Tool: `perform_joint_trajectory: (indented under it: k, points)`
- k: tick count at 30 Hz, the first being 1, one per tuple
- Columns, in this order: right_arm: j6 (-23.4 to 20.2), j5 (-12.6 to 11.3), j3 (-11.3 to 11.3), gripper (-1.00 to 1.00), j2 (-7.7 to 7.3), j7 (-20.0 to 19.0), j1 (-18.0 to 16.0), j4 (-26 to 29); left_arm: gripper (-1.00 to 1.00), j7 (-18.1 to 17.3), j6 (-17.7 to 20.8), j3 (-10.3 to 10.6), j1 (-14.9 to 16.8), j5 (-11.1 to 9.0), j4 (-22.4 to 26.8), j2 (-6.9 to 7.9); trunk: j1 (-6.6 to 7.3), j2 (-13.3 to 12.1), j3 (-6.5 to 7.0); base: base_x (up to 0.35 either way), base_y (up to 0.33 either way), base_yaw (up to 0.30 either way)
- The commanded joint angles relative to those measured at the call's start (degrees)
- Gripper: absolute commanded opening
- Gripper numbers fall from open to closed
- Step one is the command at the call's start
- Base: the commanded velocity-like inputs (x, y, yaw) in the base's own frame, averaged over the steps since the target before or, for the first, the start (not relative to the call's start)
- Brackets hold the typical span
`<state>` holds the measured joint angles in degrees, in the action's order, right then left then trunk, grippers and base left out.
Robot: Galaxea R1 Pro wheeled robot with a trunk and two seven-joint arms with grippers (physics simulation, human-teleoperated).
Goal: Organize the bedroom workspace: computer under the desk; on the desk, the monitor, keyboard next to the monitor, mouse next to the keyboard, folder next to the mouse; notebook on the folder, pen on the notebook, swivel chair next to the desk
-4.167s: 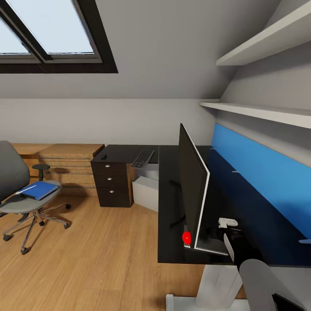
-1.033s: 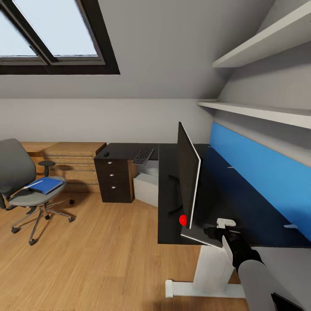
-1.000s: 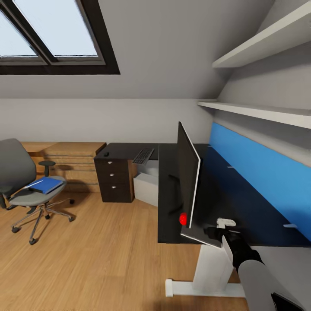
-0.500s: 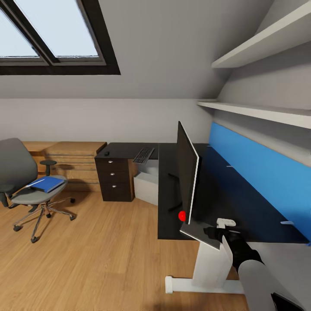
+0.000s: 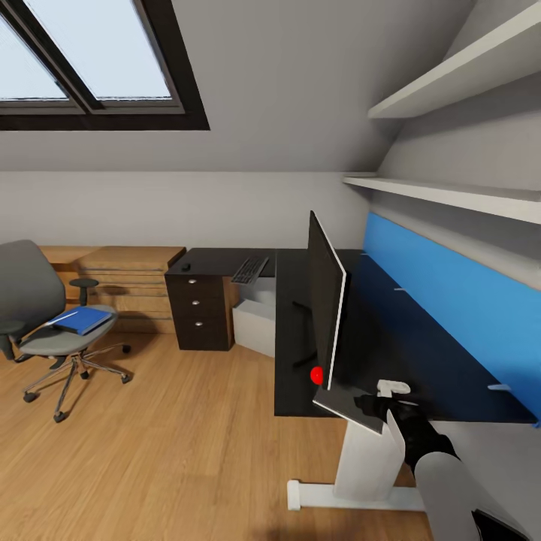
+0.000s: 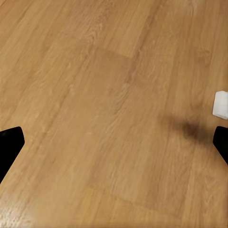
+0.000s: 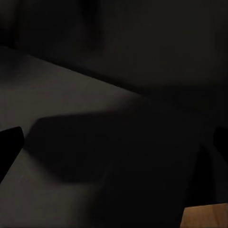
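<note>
The black monitor (image 5: 327, 304) stands edge-on on the glossy black desk (image 5: 289, 300), a red dot at its lower corner. Behind it a thin dark grey notebook (image 5: 342, 407) juts tilted over the desk's near edge. My right gripper (image 5: 373, 403) is against its far side, and the right wrist view shows that gripper (image 7: 114, 142) open over the grey cover (image 7: 95, 156). The keyboard (image 5: 249, 270) and mouse (image 5: 184, 267) lie on the far wing. The grey computer (image 5: 254, 327) sits under it. The blue folder (image 5: 79, 321) rests on the swivel chair (image 5: 34, 300). My left gripper (image 6: 114, 147) hangs open over the floor. The pen is on the folder.
A blue upright panel (image 5: 451, 300) backs the desk under two wall shelves (image 5: 451, 195). A black drawer unit (image 5: 197, 315) and a light-wood chest (image 5: 128, 274) line the far wall. Wood floor (image 5: 173, 436) spreads between chair and desk. The desk's white foot (image 6: 221, 103) is near my left gripper.
Over four seconds the whole view has drawn back from the desk, and the notebook now sticks out past the desk's edge with my right gripper. Nothing has moved in the last half second.
</note>
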<state>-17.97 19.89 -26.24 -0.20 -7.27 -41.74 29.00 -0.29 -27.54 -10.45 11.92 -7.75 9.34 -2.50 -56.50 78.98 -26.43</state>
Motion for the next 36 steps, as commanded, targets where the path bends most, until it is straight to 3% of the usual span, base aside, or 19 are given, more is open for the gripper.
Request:
perform_joint_trajectory:
  k: [1, 22, 36]
  points:
    - [-0.2, 1.0, -0.4, 1.0, 0.04, -0.5, 0.0, -1.1, 1.0, 0.0, -0.2, 0.1, 0.0, -0.4, 0.0, -0.02, 0.0, 0.0, -0.07, -0.035, 0.0, 0.0]
    - [-0.1, 0.9, -0.5, 1.0, -0.01, -0.2, 0.0, -0.8, 1.0, -0.2, -0.2, 0.1, 0.0, -0.4, 0.0, -0.05, 0.0, 0.0, -0.07, -0.023, 0.0, 0.0]
    - [-0.1, 0.9, -0.6, 1.0, -0.06, -0.1, 0.0, 0.0, 1.0, -0.3, -0.2, 0.1, 0.0, -0.4, 0.0, -0.05, 3.08, -5.6, 2.44, 0.0, 0.0, 0.0]
